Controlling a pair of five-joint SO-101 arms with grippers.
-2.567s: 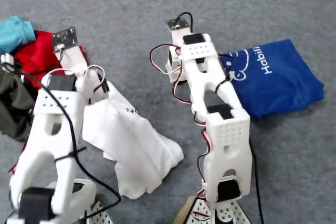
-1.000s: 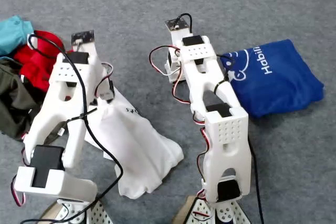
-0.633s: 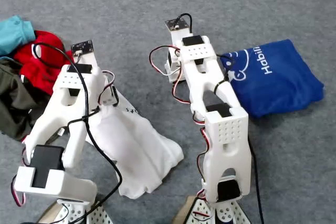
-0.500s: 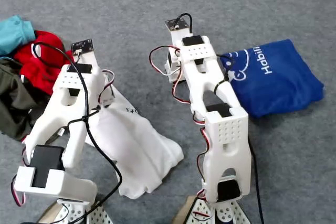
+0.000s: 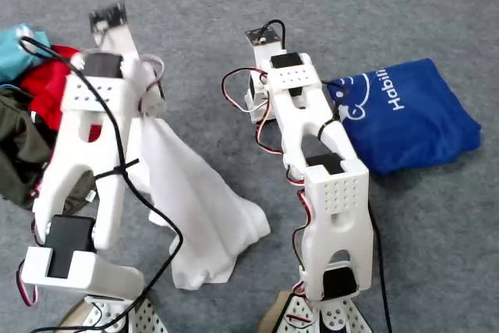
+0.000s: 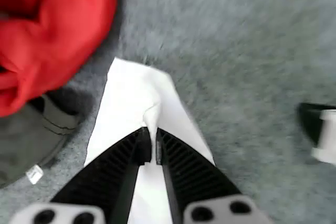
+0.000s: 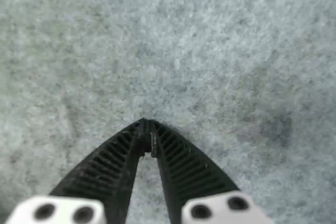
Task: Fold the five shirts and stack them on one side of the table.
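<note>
Roughly mid-table, the white shirt (image 5: 195, 200) lies rumpled on the grey table (image 5: 335, 13) between the two arms, one end pinched in the left gripper (image 6: 151, 139), jaws pressed together on the cloth. Near that end sits a heap of red shirt (image 5: 47, 87), teal shirt (image 5: 19, 46) and dark olive shirt (image 5: 19, 154). The right gripper (image 7: 148, 136) is closed on nothing above bare table, with the folded blue shirt (image 5: 405, 115) beside the right arm.

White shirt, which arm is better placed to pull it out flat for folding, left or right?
Left, probably. The left gripper is shut on an edge of the white shirt. The right gripper is shut on nothing over bare table, with the blue shirt beside that arm.
</note>
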